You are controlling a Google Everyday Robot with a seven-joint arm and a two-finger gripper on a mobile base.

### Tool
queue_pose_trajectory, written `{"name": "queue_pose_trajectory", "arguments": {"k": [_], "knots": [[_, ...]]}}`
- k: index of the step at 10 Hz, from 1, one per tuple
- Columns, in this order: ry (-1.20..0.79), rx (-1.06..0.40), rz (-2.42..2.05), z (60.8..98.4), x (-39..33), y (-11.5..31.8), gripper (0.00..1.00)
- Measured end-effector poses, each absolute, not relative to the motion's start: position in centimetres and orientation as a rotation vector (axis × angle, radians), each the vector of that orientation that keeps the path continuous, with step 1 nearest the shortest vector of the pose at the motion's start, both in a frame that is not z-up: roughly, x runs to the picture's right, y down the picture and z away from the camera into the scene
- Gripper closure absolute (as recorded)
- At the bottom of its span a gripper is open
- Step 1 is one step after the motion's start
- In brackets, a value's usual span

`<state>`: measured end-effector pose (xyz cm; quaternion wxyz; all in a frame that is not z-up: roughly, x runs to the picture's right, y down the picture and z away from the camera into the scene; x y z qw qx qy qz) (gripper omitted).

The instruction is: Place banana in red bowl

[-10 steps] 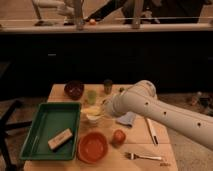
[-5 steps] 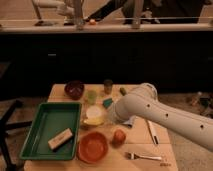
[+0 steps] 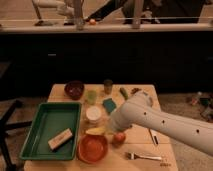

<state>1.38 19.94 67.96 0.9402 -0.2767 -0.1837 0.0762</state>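
**Banana at the rim of the red bowl**

Centrally, the small pale yellow, slightly curved banana sits at the upper rim of the round, shallow orange-red plastic bowl, at the tip of the white robot arm. The claw lies at the arm's lower left end, just above the red bowl and beside the banana; it is shut, not spread. The arm reaches in from the lower right across the wooden tabletop.

Left of the bowl stands a green rectangular plastic tray holding a tan rectangular block. Just above the banana is a small white cup. A small reddish round fruit rests just right of the bowl, below the arm. Farther back are a dark brown bowl, a pale green cup, a dark cup, a teal square object and a green curved chili pepper. A metal fork lies at the near right edge.
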Motion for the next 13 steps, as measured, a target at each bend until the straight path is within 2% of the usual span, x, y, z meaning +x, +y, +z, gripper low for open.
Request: {"name": "queue_pose_trajectory", "arguments": {"k": [3,6,13], "knots": [[-0.348,-0.564,0.155,66.5,1.6,23.2,1.00],[-0.319,-0.576,0.143,66.7,1.4,25.1,1.00],[-0.280,-0.617,0.089,68.7,-0.7,26.0,0.98]]}}
